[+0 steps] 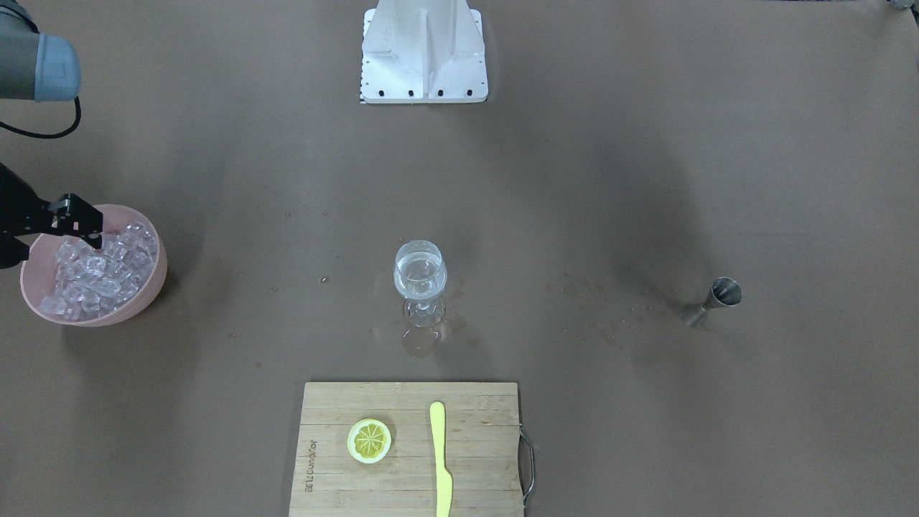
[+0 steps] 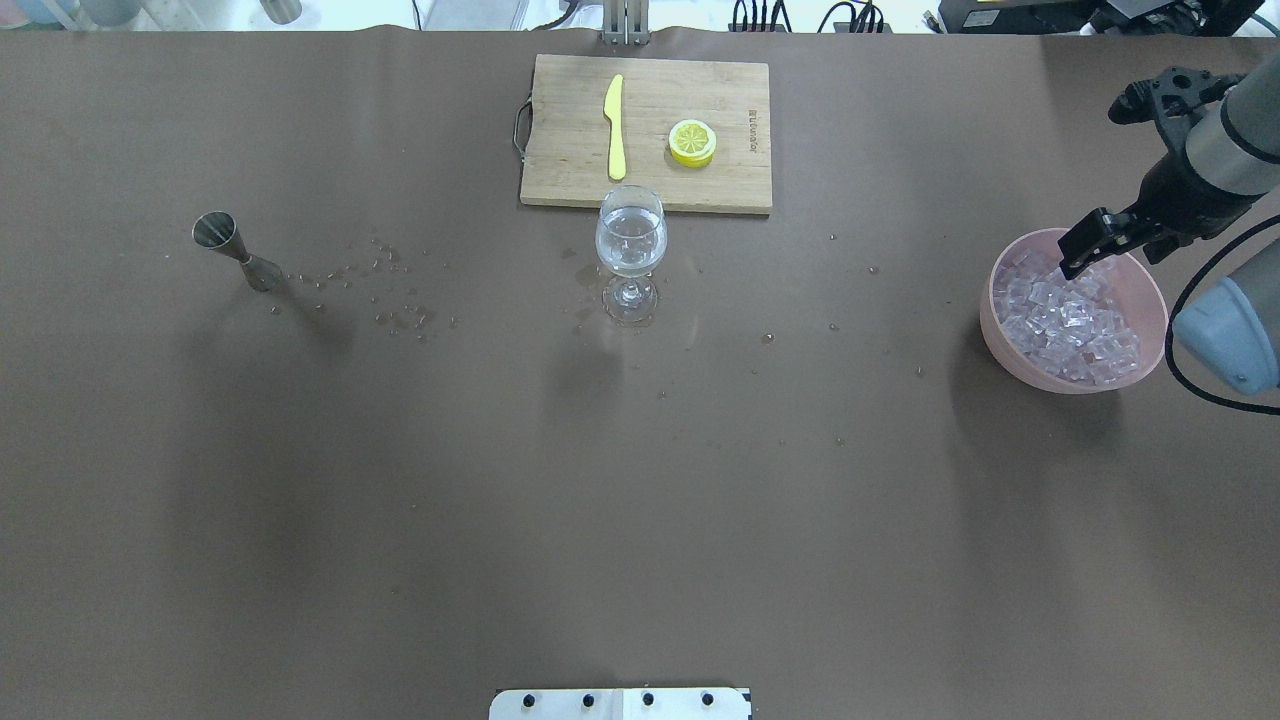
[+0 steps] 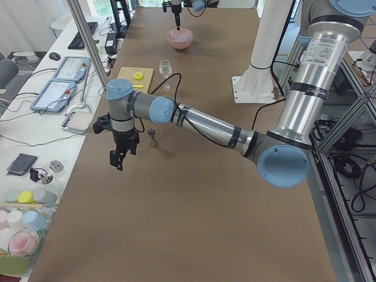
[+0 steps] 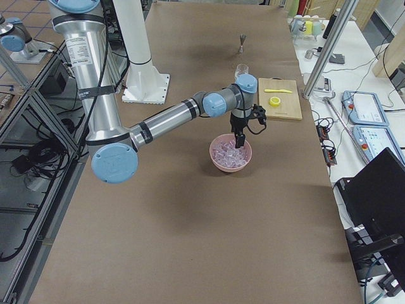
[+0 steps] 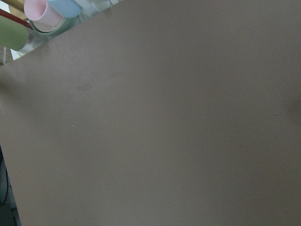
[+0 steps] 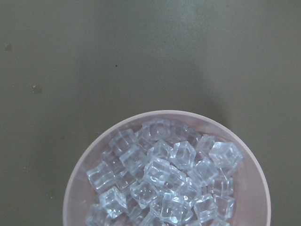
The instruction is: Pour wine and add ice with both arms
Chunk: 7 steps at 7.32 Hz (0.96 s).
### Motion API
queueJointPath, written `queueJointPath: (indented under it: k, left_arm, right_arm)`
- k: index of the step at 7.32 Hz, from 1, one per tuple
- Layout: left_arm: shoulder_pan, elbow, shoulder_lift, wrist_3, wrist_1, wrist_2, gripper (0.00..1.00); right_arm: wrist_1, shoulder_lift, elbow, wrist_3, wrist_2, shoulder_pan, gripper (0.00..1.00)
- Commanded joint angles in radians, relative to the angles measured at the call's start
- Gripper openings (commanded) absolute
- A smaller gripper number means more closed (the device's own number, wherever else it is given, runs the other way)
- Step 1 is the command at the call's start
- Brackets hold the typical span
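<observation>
Many droplets point(image 2: 385, 300) speckle the brown counter point(image 2: 640, 500), a cluttered desk point(image 3: 23, 138) alongside. The right end effector point(image 2: 1072, 260) hangs over the ice point(image 2: 1075, 330), the left end effector point(image 3: 119, 158) by the jigger point(image 3: 153, 138); both grips open.

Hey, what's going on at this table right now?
The right gripper hangs just over the ice in the pink bowl. The glass mid-table already holds wine. The jigger stands by itself toward the robot's left, droplets beside it, and the left gripper hovers near it.
</observation>
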Motion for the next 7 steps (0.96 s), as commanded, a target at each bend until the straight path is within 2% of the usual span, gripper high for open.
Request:
queueJointPath:
  k: [1, 2, 3, 4, 7]
  left_arm:
    - [-0.001, 0.056, -0.056, -0.174, 0.038, -0.007, 0.98]
    - [-0.004, 0.07, -0.06, -0.174, 0.036, -0.01, 0.98]
    - [-0.003, 0.07, -0.06, -0.174, 0.037, -0.011, 0.98]
    - [-0.004, 0.07, -0.06, -0.174, 0.042, -0.042, 0.98]
    - [-0.006, 0.07, -0.06, -0.175, 0.043, -0.048, 0.98]
  right_arm:
    - [0.001, 0.035, -0.058, 0.078, -0.011, -0.021, 1.0]
    - [0.088, 0.033, -0.12, 0.081, -0.011, -0.029, 1.0]
    - [0.224, 0.024, -0.197, 0.109, -0.006, -0.028, 1.0]
    - [0.262, 0.015, -0.195, 0.115, 0.0, -0.028, 1.0]
    - [0.253, -0.011, -0.176, 0.12, 0.005, -0.032, 1.0]
